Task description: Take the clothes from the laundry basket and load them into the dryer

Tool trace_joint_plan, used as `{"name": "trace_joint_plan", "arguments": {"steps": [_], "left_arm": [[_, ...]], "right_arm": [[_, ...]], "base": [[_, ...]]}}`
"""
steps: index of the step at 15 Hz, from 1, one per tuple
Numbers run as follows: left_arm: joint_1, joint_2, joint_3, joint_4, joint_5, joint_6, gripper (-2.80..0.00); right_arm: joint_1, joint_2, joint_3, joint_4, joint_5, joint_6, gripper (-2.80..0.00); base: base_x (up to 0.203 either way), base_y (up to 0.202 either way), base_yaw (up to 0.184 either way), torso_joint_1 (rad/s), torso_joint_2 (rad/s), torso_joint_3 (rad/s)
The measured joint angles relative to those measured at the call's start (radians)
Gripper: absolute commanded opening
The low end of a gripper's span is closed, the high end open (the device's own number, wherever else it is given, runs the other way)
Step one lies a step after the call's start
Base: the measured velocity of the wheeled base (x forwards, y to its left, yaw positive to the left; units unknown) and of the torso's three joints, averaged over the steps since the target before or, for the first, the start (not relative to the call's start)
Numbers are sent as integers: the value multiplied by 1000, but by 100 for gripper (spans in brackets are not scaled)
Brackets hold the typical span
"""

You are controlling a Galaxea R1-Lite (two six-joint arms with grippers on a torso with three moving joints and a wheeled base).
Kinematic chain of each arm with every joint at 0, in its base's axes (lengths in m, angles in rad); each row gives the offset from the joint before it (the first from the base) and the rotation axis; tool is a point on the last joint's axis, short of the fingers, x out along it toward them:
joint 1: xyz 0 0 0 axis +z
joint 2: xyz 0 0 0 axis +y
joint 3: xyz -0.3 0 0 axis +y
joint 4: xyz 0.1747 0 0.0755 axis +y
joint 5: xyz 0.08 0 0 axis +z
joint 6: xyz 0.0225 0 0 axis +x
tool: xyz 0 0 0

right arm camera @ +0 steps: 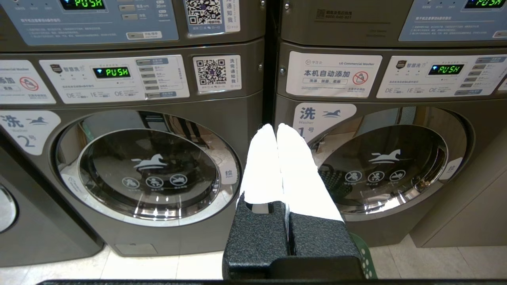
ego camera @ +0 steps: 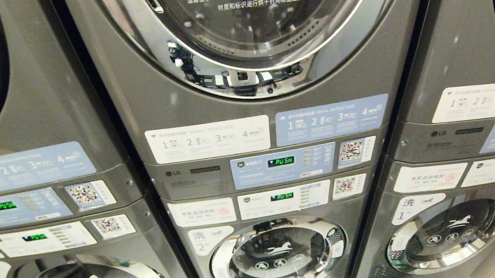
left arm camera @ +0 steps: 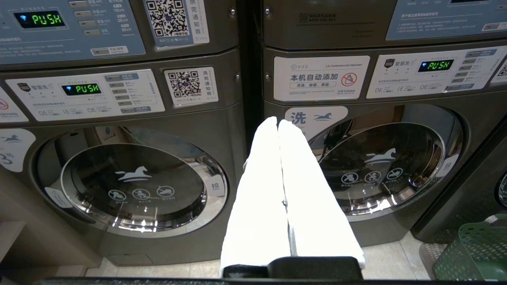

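We face three stacked LG laundry units. The centre dryer [ego camera: 256, 12] sits at 12 o'clock with its round glass door closed; its control panel [ego camera: 284, 166] reads PUSH. Below it, at 6 o'clock, is washer number 2 [ego camera: 279, 256]. Our left tool [left arm camera: 278, 123] has its white fingers pressed together, holding nothing. Our right tool [right arm camera: 276, 128] is likewise closed and empty. The green laundry basket [left arm camera: 473, 253] stands on the floor at 4 o'clock, beside the washers; we see no clothes.

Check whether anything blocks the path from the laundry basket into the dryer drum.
Yes: the dryer door, the upper round door on the middle machine, is closed over the drum. The green laundry basket sits on the floor; no clothes are visible in it.
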State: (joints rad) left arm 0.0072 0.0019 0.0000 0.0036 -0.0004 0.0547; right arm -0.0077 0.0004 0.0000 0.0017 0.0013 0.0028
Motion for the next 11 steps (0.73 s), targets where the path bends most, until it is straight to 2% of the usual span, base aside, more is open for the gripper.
{"name": "trace_joint_plan", "arguments": {"steps": [8, 11], "left_arm": [[0, 0, 0, 0, -1, 0, -280], [0, 0, 0, -2, 0, 0, -280]], "right_arm": [[0, 0, -1, 4, 3, -25, -280], [0, 0, 0, 1, 2, -5, -280]], "base": [[0, 0, 0, 0, 0, 0], [0, 0, 0, 0, 0, 0]]}}
